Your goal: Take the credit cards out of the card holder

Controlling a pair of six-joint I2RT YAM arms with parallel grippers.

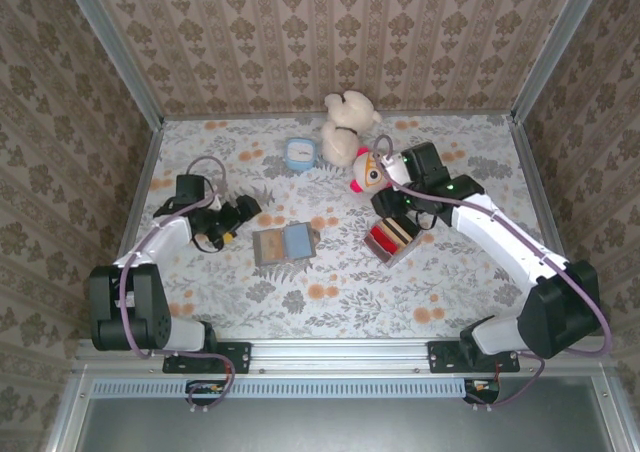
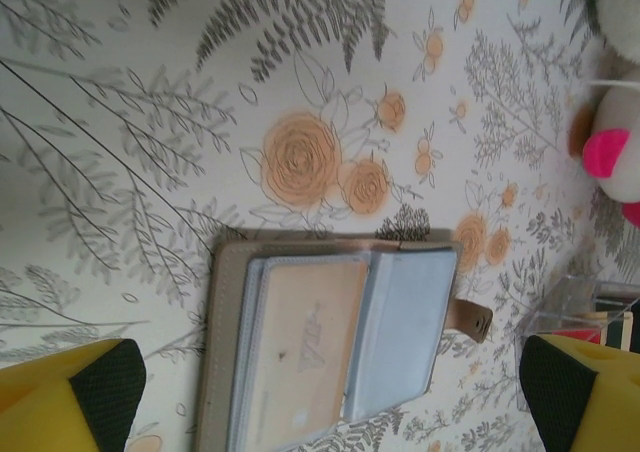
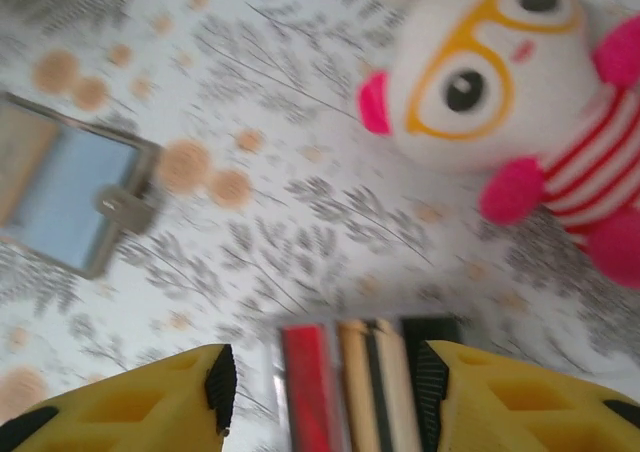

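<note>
The card holder (image 1: pixel 283 244) lies open and flat on the flowered table, left of centre. In the left wrist view the card holder (image 2: pixel 228 352) shows one credit card in a clear sleeve, a pale orange-tan one (image 2: pixel 305 347) on the left panel, and a light blue sleeve with no card to be seen on the right. My left gripper (image 1: pixel 240 222) hovers just left of the holder, its yellow fingers (image 2: pixel 100 392) spread wide, nothing between them. My right gripper (image 3: pixel 322 387) stands open above the clear tray (image 3: pixel 277 387), away from the holder (image 3: pixel 70 197).
The tray (image 1: pixel 390 257) with red, tan and black slabs sits right of centre. A plush with orange glasses (image 1: pixel 370 170) and a cream plush (image 1: pixel 348 122) lie behind it. A small light blue box (image 1: pixel 299 154) stands at the back. Patterned walls enclose the table.
</note>
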